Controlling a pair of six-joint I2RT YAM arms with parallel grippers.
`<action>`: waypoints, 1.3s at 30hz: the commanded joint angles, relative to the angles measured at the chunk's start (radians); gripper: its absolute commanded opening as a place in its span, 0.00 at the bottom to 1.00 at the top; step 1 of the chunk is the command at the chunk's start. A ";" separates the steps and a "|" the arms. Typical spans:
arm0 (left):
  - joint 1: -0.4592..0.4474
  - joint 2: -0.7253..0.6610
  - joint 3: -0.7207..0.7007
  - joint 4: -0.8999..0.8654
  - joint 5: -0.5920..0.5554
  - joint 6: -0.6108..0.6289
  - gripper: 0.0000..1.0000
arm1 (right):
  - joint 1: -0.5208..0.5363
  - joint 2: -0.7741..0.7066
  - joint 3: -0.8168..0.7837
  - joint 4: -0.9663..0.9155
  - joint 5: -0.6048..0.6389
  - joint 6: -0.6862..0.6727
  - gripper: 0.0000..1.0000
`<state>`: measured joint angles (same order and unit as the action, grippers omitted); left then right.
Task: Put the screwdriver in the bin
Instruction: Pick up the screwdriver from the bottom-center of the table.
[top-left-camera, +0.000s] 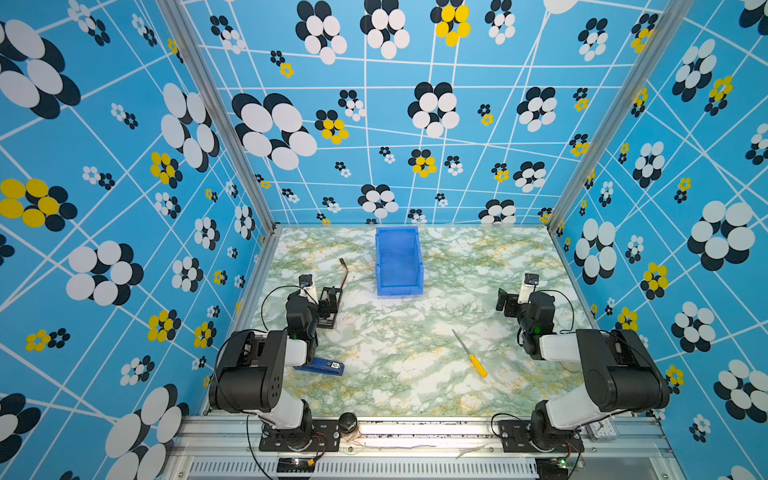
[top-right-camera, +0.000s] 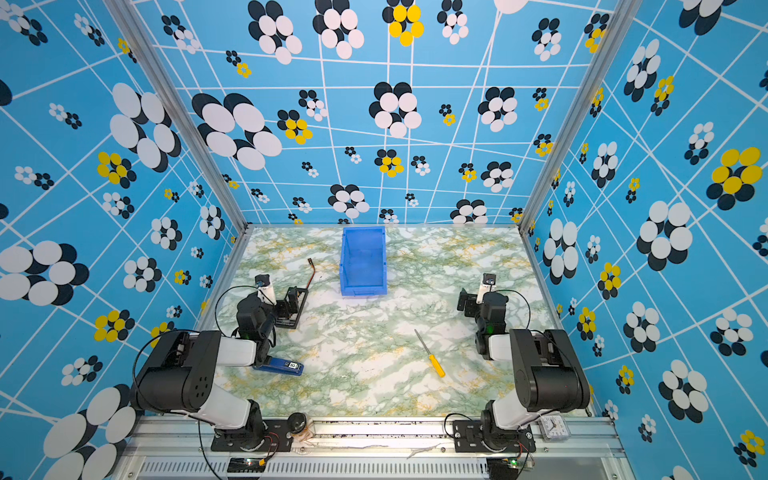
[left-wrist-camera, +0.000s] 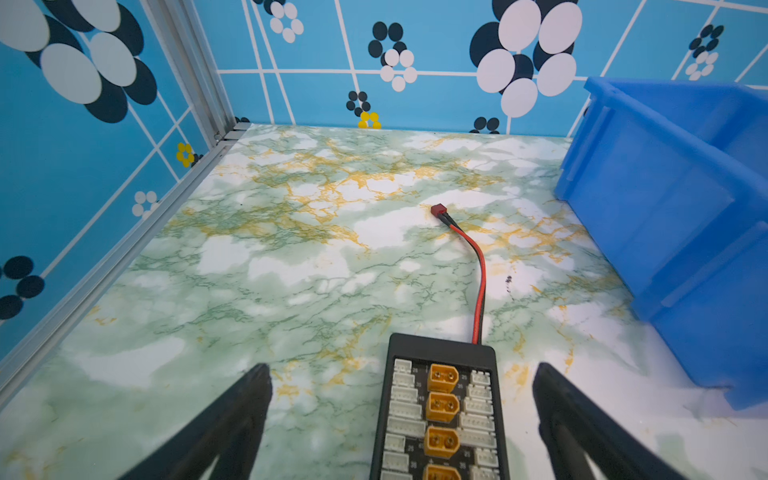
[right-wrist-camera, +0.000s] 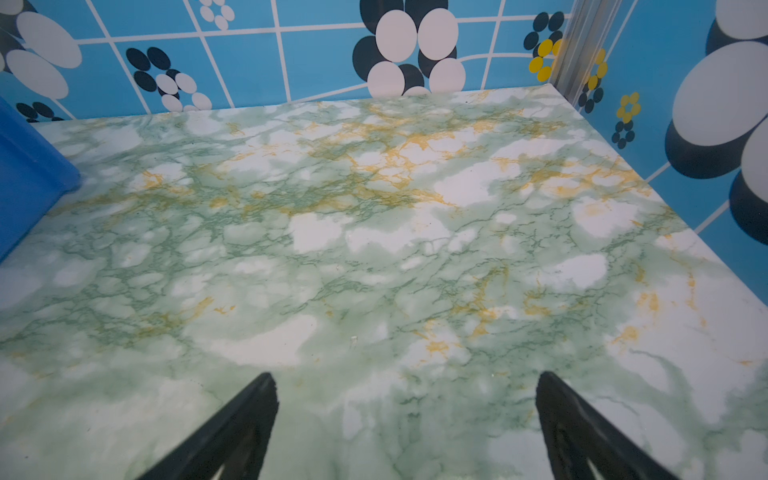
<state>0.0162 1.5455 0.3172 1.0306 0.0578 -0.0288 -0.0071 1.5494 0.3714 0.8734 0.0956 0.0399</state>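
Observation:
The screwdriver (top-left-camera: 473, 355) (top-right-camera: 432, 356), slim with a yellow handle and a thin silver shaft, lies flat on the marble table at the front right in both top views. The blue bin (top-left-camera: 399, 286) (top-right-camera: 363, 286) stands empty at the back middle; its wall shows in the left wrist view (left-wrist-camera: 665, 208) and a corner in the right wrist view (right-wrist-camera: 25, 174). My right gripper (top-left-camera: 508, 302) (right-wrist-camera: 405, 376) hovers open over bare table, behind and to the right of the screwdriver. My left gripper (top-left-camera: 329, 300) (left-wrist-camera: 401, 370) is open above a black board, holding nothing.
A black connector board (left-wrist-camera: 440, 407) with orange plugs lies under the left gripper, and its red-black cable (left-wrist-camera: 478, 266) runs toward the back wall. A dark-blue stapler (top-left-camera: 322, 366) lies by the left arm's elbow. A small clock (top-right-camera: 555, 428) sits on the front rail. Patterned walls close three sides.

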 joint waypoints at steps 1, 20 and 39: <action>-0.005 0.007 0.027 -0.033 0.044 0.029 0.99 | 0.007 -0.003 0.017 0.022 0.012 -0.003 0.99; -0.013 -0.021 -0.005 0.014 0.092 0.054 0.99 | 0.007 -0.031 0.045 -0.040 0.059 0.015 0.99; -0.013 -0.279 0.439 -1.089 0.168 0.184 0.99 | 0.166 -0.423 0.520 -1.384 0.081 0.309 0.99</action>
<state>0.0105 1.3041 0.6796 0.2100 0.2211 0.1165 0.1101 1.1492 0.8669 -0.1493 0.1932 0.2317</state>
